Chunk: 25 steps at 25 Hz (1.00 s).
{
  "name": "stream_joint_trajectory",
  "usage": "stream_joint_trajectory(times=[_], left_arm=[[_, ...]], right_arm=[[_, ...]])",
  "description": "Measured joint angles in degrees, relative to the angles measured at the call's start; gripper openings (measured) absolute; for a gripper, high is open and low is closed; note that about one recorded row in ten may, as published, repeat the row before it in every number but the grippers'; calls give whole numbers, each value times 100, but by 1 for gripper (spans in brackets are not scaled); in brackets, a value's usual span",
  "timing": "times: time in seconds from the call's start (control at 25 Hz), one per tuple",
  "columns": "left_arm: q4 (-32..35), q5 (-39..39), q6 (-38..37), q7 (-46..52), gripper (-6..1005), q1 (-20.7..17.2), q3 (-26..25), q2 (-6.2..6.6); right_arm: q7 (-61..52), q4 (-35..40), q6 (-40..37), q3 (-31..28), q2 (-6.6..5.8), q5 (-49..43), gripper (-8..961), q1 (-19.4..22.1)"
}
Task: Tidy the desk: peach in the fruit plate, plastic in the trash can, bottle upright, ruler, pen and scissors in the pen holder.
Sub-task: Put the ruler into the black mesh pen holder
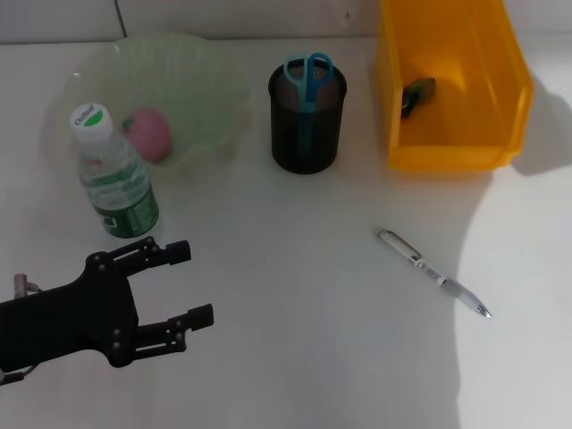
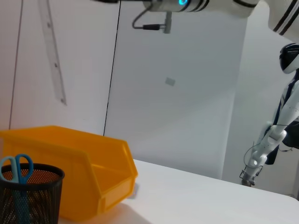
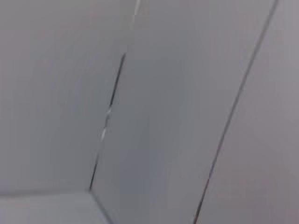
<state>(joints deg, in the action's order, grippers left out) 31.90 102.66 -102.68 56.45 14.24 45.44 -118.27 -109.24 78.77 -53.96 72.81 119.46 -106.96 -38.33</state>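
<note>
A pink peach (image 1: 148, 134) lies in the pale green fruit plate (image 1: 214, 80) at the back left. In front of the plate a clear bottle (image 1: 114, 177) with a white cap stands upright. The black mesh pen holder (image 1: 307, 134) holds blue-handled scissors (image 1: 307, 76); both also show in the left wrist view as pen holder (image 2: 37, 196) and scissors (image 2: 16, 170). A silver pen (image 1: 433, 273) lies on the desk at the right. Dark plastic (image 1: 416, 95) sits inside the yellow trash can (image 1: 451, 156). A clear ruler (image 2: 53, 58) hangs tilted in the air, its top out of frame. My left gripper (image 1: 192, 284) is open near the front left, just in front of the bottle.
The right arm (image 2: 196, 4) crosses high overhead in the left wrist view. Another white robot (image 2: 280, 121) stands beyond the desk's far side. The right wrist view shows only wall panels.
</note>
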Motion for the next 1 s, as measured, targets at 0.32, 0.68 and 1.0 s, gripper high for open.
stream_joint_trajectory(times=[0.32, 0.68, 1.0], left_arm=[[0, 0, -7, 21, 816, 4, -2, 14], [0, -9, -11, 14, 815, -48, -40, 19], [0, -32, -52, 1, 816, -53, -53, -1]], right_arm=[[2203, -1666, 529, 241, 14, 2879, 401, -10], [4545, -2269, 336, 1081, 7, 5903, 410, 892], [3772, -3678, -688, 337, -71, 6162, 418, 587]])
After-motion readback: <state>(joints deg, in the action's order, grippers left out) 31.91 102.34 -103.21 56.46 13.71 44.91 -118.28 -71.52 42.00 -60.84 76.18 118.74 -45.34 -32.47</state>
